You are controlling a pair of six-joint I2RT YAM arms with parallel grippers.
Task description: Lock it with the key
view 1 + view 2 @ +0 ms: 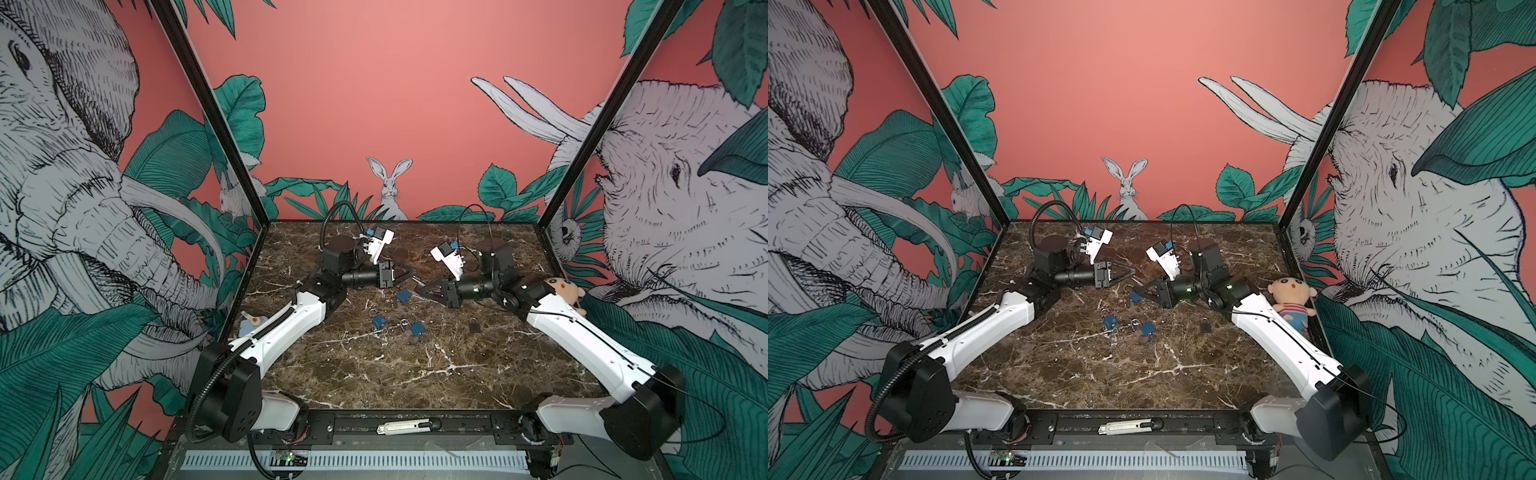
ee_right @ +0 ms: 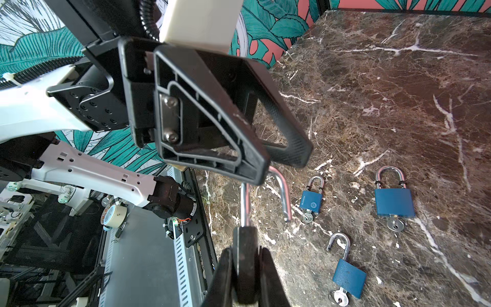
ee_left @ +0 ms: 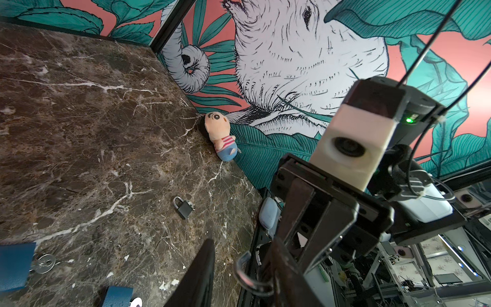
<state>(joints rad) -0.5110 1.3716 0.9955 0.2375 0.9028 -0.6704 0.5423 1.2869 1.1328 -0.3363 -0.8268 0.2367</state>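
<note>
Tiny silvery keys point(image 2: 395, 225), round-headed

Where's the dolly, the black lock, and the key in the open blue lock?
doll point(image 1: 1289, 291): in a top view, its face.
black padlock point(image 3: 185, 210): left wrist view, on its body.
key point(image 2: 340, 297): right wrist view, on its round head.

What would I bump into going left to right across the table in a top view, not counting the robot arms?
first blue padlock → second blue padlock, farther back → third blue padlock → black padlock → plush doll by the right wall
</note>
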